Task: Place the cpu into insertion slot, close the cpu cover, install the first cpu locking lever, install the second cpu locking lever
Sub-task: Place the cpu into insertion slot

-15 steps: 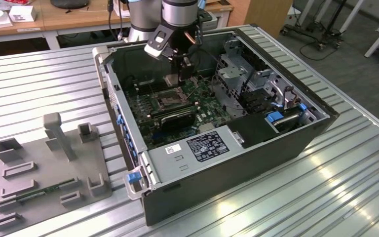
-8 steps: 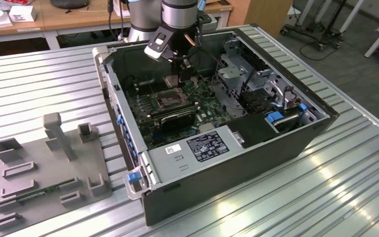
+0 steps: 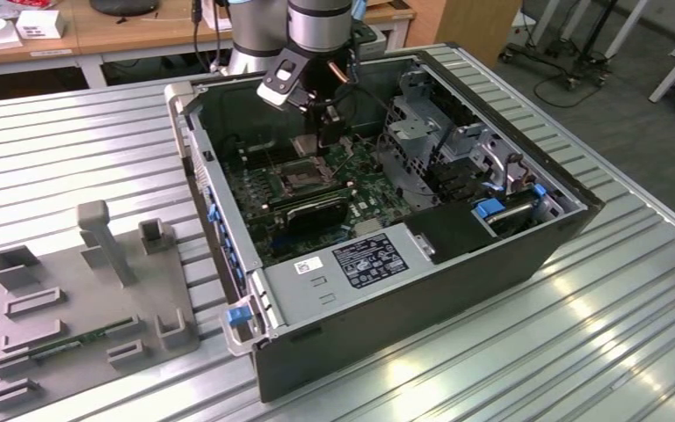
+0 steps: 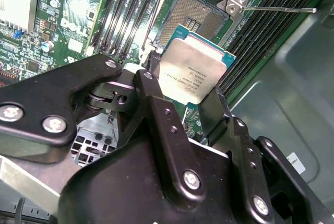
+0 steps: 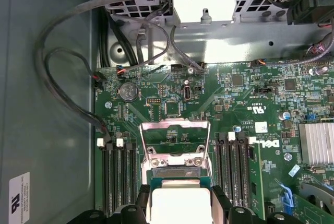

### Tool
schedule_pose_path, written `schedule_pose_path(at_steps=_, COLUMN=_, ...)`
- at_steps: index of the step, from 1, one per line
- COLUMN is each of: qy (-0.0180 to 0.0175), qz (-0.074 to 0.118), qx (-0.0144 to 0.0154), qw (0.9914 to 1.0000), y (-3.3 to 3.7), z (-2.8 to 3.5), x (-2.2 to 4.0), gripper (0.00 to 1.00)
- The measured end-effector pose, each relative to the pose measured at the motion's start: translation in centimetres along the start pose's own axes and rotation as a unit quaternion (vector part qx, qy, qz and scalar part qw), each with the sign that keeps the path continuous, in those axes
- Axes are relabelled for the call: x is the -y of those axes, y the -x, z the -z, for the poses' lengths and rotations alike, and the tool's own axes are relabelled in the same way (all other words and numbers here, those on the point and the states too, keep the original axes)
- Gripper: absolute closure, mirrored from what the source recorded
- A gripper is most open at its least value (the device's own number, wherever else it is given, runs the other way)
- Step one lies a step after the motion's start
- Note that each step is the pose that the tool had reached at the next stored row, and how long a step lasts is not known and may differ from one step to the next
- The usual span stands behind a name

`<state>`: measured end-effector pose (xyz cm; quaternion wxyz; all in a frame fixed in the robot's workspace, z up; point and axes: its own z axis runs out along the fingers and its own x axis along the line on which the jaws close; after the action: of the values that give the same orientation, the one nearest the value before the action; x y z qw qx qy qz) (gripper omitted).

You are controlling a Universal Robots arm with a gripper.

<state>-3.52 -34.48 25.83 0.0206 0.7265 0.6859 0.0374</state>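
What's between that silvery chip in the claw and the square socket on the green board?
Nothing. In the second wrist view the cpu, clamped in the gripper, hangs near the open insertion slot, with no part between them.

Arm [image 3: 314, 22] upright, claw [image 4: 192, 80] downward in tight grip.

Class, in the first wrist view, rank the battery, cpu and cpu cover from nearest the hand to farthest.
1. cpu, gripped in the hand.
2. cpu cover, raised open just beyond.
3. battery, on the board past the cover.
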Motion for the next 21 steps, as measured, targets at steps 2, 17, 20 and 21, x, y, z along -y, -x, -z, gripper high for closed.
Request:
schedule_pose_path(at_steps=2, qy=0.0000, qz=0.000, qx=0.0000, qw=1.00000, y=0.00, z=-0.09, x=0.01, gripper=0.46)
schedule_pose_path(at_steps=17, qy=0.0000, qz=0.000, qx=0.0000, qw=1.00000, y=0.01, z=-0.31, x=0.30, gripper=0.46)
schedule_pose_path(at_steps=20, qy=0.0000, qz=0.000, qx=0.0001, qw=1.00000, y=0.01, z=-0.31, x=0.37, gripper=0.46)
schedule_pose_path(at_steps=21, qy=0.0000, qz=0.000, qx=0.0000, qw=1.00000, y=0.01, z=-0.31, x=0.37, gripper=0.46)
